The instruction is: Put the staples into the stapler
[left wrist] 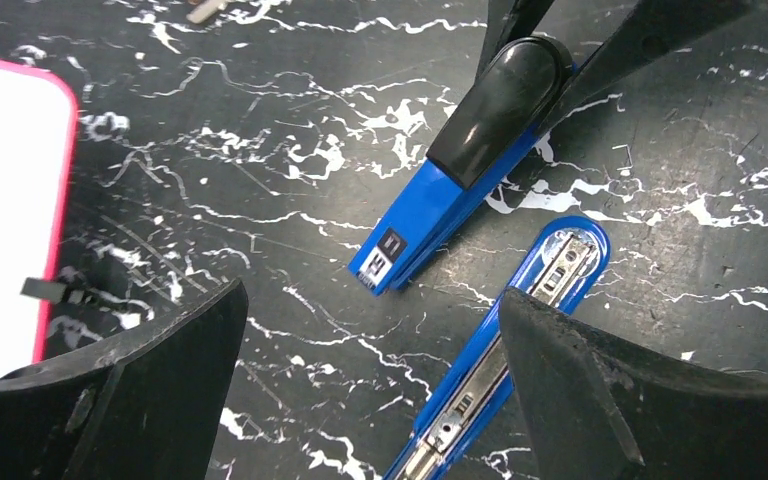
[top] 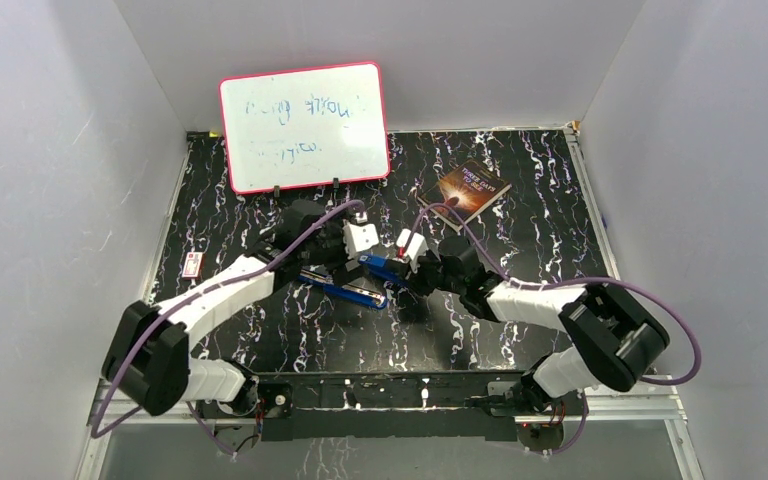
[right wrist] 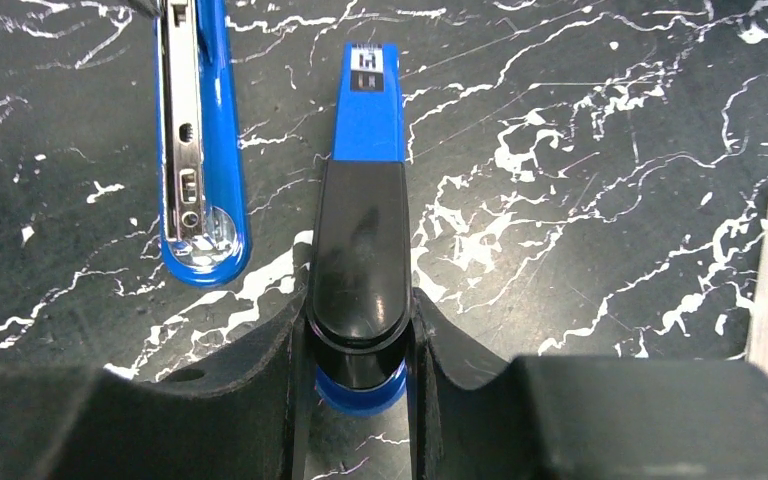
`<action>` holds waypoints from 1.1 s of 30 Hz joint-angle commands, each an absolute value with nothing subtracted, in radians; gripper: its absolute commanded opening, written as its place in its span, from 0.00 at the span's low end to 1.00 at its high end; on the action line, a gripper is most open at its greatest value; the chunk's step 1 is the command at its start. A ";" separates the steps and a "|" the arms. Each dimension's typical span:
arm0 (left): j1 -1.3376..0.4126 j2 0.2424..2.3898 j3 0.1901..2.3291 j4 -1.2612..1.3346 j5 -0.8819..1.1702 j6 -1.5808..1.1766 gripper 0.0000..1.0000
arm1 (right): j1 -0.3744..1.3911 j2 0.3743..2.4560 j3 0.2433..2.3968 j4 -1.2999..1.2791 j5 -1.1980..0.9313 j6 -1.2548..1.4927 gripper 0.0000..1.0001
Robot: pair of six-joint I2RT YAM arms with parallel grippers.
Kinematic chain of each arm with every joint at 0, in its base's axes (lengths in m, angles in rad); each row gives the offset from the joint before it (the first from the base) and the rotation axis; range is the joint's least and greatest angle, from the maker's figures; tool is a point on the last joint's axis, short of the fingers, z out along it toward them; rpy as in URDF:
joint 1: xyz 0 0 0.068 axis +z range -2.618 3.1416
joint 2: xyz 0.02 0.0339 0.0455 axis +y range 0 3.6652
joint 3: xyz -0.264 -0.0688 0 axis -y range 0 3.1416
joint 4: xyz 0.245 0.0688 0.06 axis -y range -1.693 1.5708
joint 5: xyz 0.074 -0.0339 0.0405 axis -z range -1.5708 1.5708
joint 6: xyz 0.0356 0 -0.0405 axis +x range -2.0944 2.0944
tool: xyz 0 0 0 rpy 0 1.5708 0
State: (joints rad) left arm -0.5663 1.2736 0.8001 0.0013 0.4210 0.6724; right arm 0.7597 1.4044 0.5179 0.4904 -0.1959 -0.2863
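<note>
Right gripper (right wrist: pixel 358 335) is clamped on a closed black-capped stapler (top: pixel 350 290), beside the open magazine (left wrist: pixel 550 265) of another. Left gripper (left wrist: pixel 372 360) hangs over that magazine with jaws wide and empty. Staples: none identifiable, possibly already in the channel; the view is inconclusive. Risks: the closed stapler slips from the grip, or a left finger knocks the magazine askew. Both wrists crowd mid-table, with the whiteboard (top: pixel 305 125) close behind. Freer room lies toward the near edge.

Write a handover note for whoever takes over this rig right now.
Left gripper: open, empty, hovering over the metal track.
Right gripper: shut on a closed black-capped stapler.
Done: the other stapler is open, with the track facing up.
Left to do: no staples are visible in either gripper or in the track. Fetch a strip, lay it in the track and close the stapler.
</note>
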 commanded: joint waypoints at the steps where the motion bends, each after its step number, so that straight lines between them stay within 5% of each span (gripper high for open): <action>1: -0.565 1.386 0.879 0.004 0.501 0.766 0.95 | 0.765 1.458 0.582 0.503 -0.216 -0.350 0.19; 9: -0.566 1.454 0.919 -0.015 0.513 0.796 0.95 | 0.764 1.368 0.524 0.583 -0.186 -0.274 0.58; 13: -0.570 1.476 0.939 -0.021 0.548 0.792 0.95 | 0.764 1.268 0.491 0.567 -0.183 -0.227 0.66; 24: -0.697 1.670 1.093 -0.103 0.551 0.931 0.92 | 0.751 0.955 0.224 0.713 0.204 0.216 0.66; 33: -0.727 1.781 1.192 -0.177 0.629 0.953 0.84 | 0.750 0.856 0.081 0.735 0.212 0.427 0.63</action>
State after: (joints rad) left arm -0.7094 1.7657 1.1439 -0.1272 0.5579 0.9154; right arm 0.7521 0.9001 0.1040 0.6556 0.1726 0.3130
